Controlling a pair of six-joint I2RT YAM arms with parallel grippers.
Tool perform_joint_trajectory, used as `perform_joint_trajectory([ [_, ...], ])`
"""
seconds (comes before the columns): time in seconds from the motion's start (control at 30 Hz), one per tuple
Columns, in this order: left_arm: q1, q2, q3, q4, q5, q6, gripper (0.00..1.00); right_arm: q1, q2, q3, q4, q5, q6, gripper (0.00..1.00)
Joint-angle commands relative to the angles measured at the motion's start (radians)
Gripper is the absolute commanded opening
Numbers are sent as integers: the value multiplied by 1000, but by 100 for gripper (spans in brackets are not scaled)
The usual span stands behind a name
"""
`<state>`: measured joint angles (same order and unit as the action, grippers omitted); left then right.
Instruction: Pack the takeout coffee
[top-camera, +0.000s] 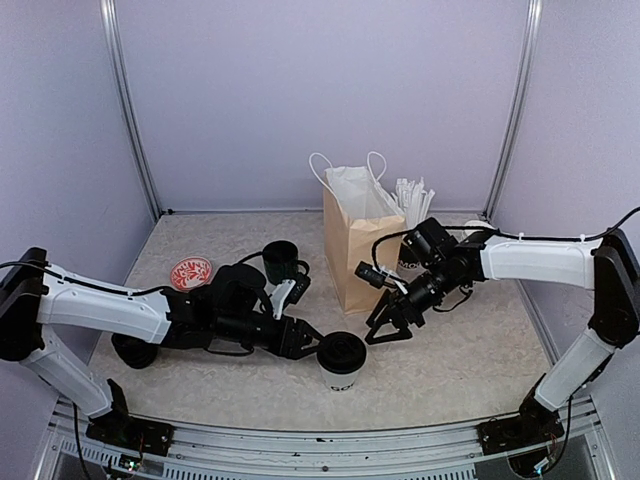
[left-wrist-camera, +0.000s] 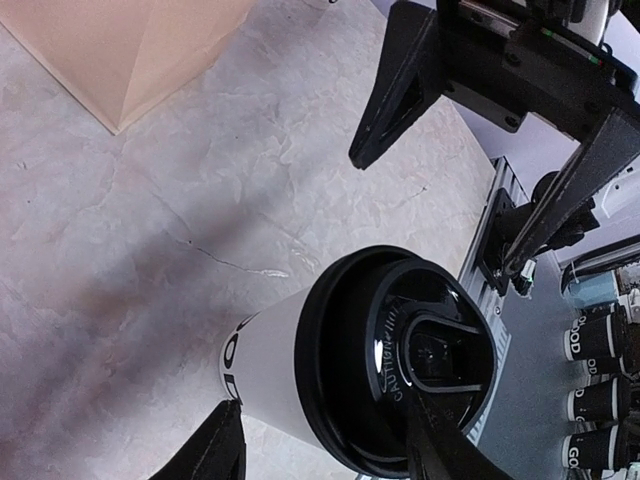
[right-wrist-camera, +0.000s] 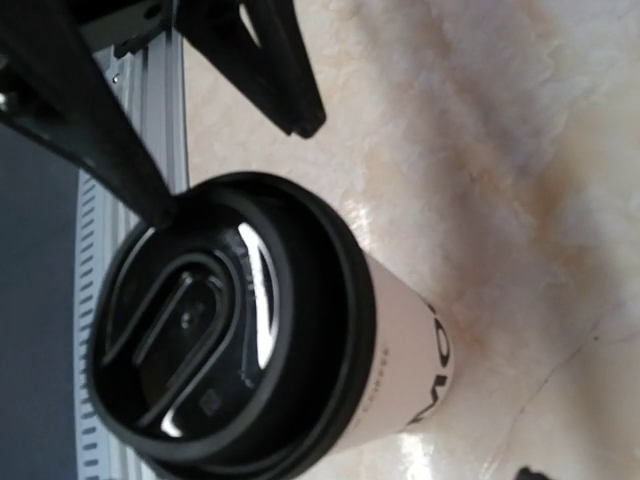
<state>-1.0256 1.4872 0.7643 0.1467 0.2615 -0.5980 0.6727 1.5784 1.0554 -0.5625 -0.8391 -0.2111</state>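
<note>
Red and white, a round patterned disc (top-camera: 191, 272) lies on the marbled beige table (top-camera: 470, 370), toward its left edge. Right of it, the left gripper (top-camera: 312, 345) reaches low across the table near the near edge, and a dark green handled mug (top-camera: 281, 260) stands just beyond its arm. In the left wrist view its black fingers (left-wrist-camera: 215, 450) stand parted on either side of the white paper cup with the black plastic lid (top-camera: 342, 362). We cannot tell whether they press on the cup or merely bracket it.

That cup stands upright near the middle of the near edge, its long axis vertical, immediately right of the left gripper's tips. We judge the left arm the nearer one. Beyond the cup and slightly right, toward the table's middle, stands the tan paper bag with white cord handles (top-camera: 355, 250). Its mouth opens upward and it is taller than the cup, and we judge that the coming move must bring the right gripper to the cup's lid while the cup stays on the table. Just right of the cup and above it hangs the right gripper (top-camera: 385, 333), jaws spread wide and holding nothing.

Black block letters run along the cup's side. In the right wrist view we make out "MO", with smaller print beside it that seems to say "COFFEE". Raised lettering on the lid looks like "CAUTION".
</note>
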Motion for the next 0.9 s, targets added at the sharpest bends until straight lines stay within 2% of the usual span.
perform_joint_trajectory([
  [0.0,-9,14,-16,42,33,14,54,19,23,7,13,-40,4,82],
  [0.53,-17,56,-62,26,28,52,43,59,108,28,-4,-42,-7,70],
  [0.7,-19,98,-81,17,24,65,37,62,136,19,-8,35,5,66],
  [0.87,-19,136,-84,21,20,73,37,61,158,-3,-12,86,13,58],
])
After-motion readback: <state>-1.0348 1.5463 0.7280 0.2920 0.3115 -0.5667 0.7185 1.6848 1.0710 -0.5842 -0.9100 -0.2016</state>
